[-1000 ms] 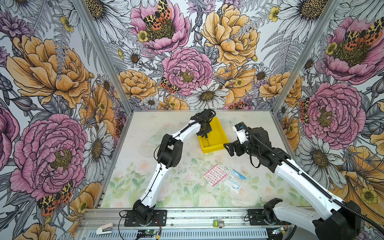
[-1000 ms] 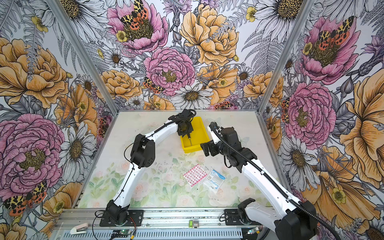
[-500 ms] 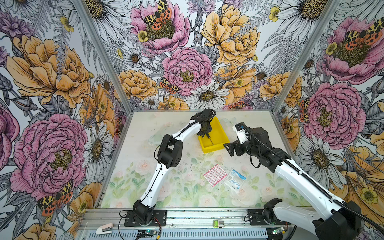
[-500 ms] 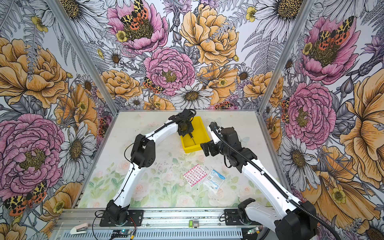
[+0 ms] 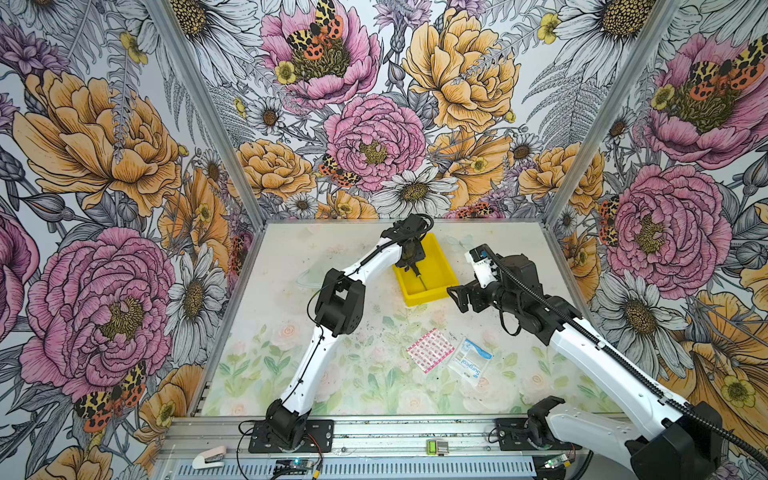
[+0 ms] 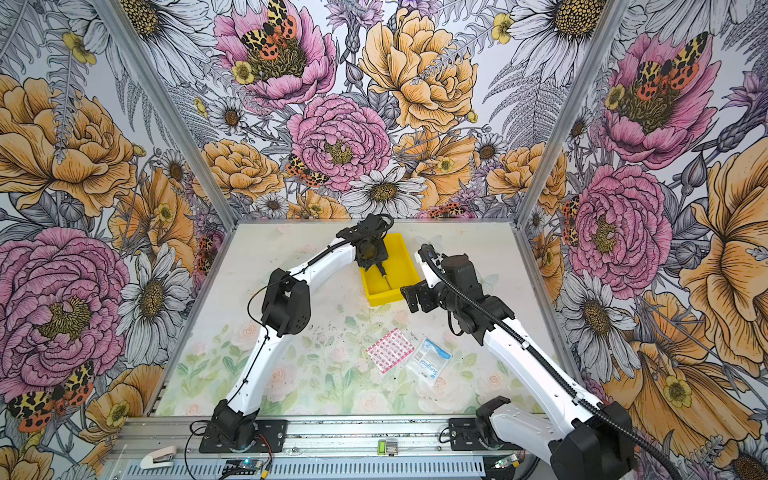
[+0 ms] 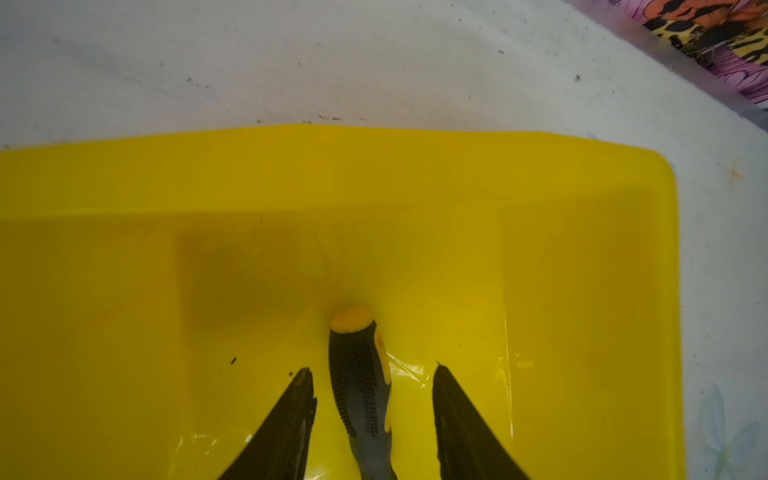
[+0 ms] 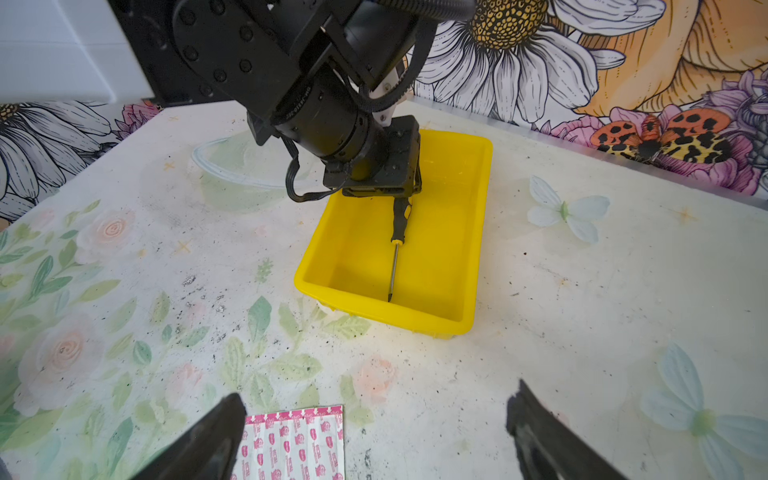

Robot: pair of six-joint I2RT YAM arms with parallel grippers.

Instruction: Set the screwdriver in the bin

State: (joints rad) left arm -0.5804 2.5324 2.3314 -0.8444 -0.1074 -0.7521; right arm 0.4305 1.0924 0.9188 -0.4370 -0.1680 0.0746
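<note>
The screwdriver [image 8: 400, 224] sits inside the bin [image 8: 478, 232], handle between my left gripper's [image 7: 372, 368] spread fingers [image 7: 291, 415] with a gap either side — placed, I judge, leaving only my lift clear.

Bright, even light fills both top views, casting only soft shadows on the pale floral-printed counter [image 5: 266, 332]. In the left wrist view, glare streaks the shallow bright yellow plastic bin [image 7: 582, 249], while the close black left end effector [image 7: 372, 368] blurs. Wide-angle bowing bends the right wrist view's edges.
</note>
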